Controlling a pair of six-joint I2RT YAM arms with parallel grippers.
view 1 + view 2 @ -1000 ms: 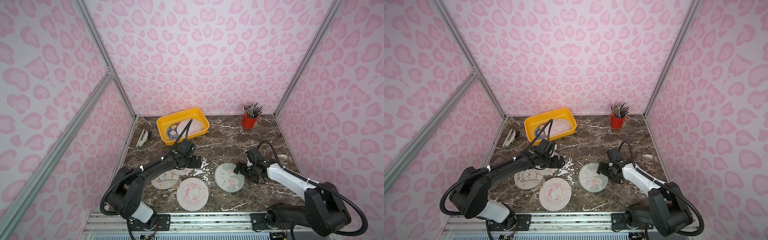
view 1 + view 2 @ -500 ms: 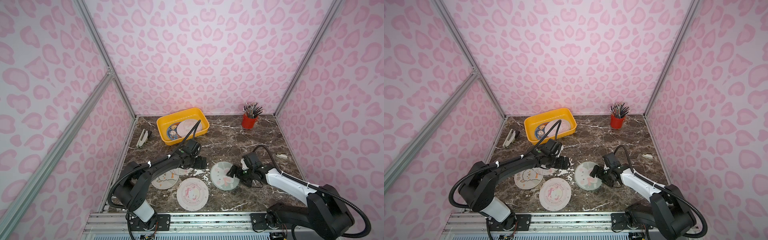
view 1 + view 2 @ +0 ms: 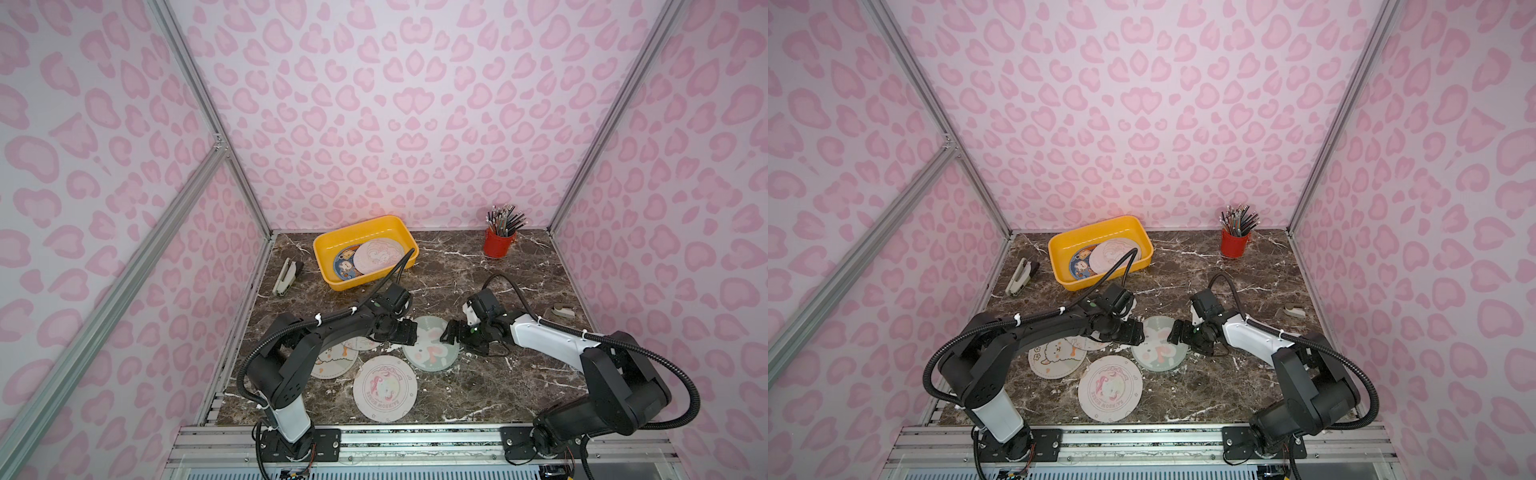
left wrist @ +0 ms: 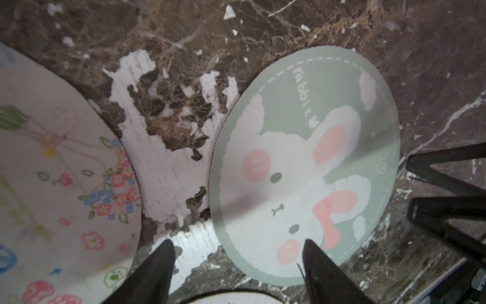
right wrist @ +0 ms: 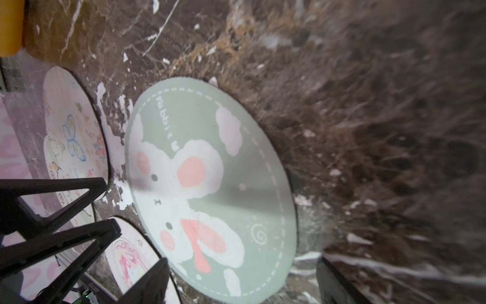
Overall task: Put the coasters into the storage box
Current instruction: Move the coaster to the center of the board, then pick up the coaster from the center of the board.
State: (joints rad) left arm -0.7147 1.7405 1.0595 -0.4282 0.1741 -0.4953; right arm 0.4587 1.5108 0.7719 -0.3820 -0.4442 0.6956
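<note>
Both arms crowd one thin disc, and that is our main worry. The rabbit coaster (image 3: 431,353) lies flat on the marble table (image 3: 478,386). The left gripper (image 3: 409,332) is at its left edge and the right gripper (image 3: 449,332) at its right edge, so the two nearly face each other across it.

In the wrist views both claws stand well apart and hold nothing. One left fingertip (image 4: 315,260) overlaps the coaster's rim while its partner sits over bare table.

If both close or press inward together, we judge that the fingers could collide. They could also buckle the disc between them.

The coaster hugs the surface, so a jaw may skate over the top instead of getting under the rim. It would then shove the disc onto the unicorn coaster (image 3: 384,388) just beside it, on the side nearest the robot's base.

The storage box (image 3: 332,279) sits well beyond the rabbit coaster toward the back wall, with two coasters (image 3: 380,257) already inside. A weak edge pinch could therefore drop the disc on the way.
</note>
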